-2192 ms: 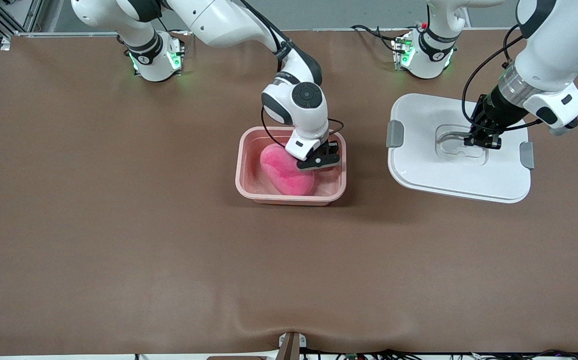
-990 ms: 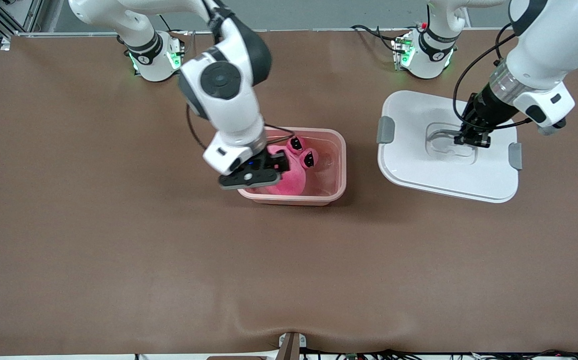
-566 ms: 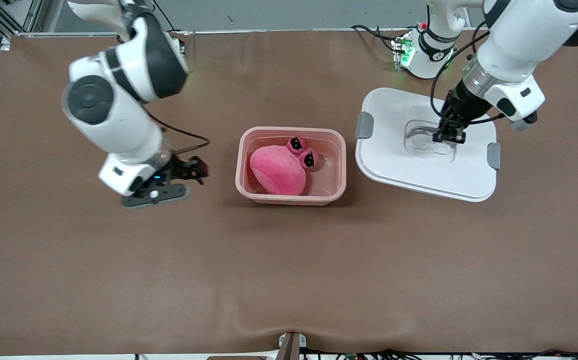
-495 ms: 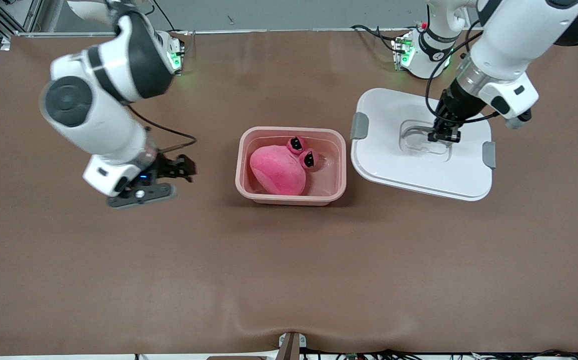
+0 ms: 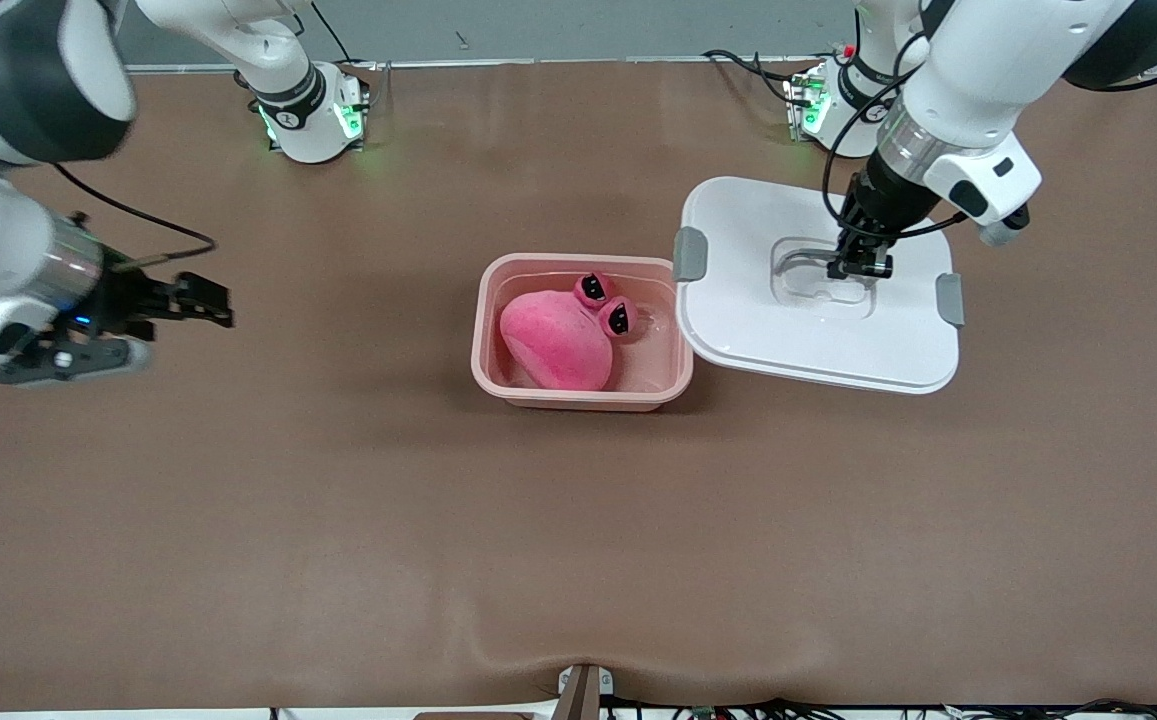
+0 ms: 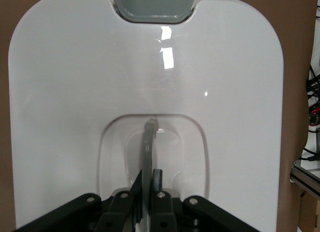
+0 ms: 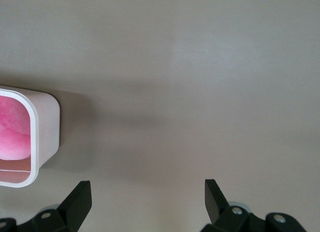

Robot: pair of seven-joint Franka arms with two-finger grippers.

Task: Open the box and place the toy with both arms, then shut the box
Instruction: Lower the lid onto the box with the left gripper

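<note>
The box's pink base [image 5: 676, 372] stands mid-table without a lid, and the pink toy [image 5: 556, 340] lies in it with its dark eyes up. My left gripper [image 5: 859, 266] is shut on the clear handle [image 6: 148, 142] in the recess of the white lid [image 5: 818, 330]. The lid is held high above the table, and in the front view its edge with a grey clip [image 5: 690, 254] reaches the base's rim. In the left wrist view the fingers [image 6: 158, 178] pinch the handle over the lid [image 6: 75, 92]. My right gripper [image 5: 213, 303] hangs open and empty over bare table toward the right arm's end; its wrist view shows the base's corner [image 7: 46, 127] and the toy [image 7: 12, 127].
The brown mat [image 5: 578, 520] covers the table. Both arm bases [image 5: 313, 115] stand along the edge farthest from the front camera, with cables by the left arm's base [image 5: 843, 110]. The lid's second grey clip [image 5: 949, 299] faces the left arm's end.
The right gripper let go of the toy in the base and swung away toward the right arm's end, opening fully. The left gripper has carried the lid steadily closer to the base.
</note>
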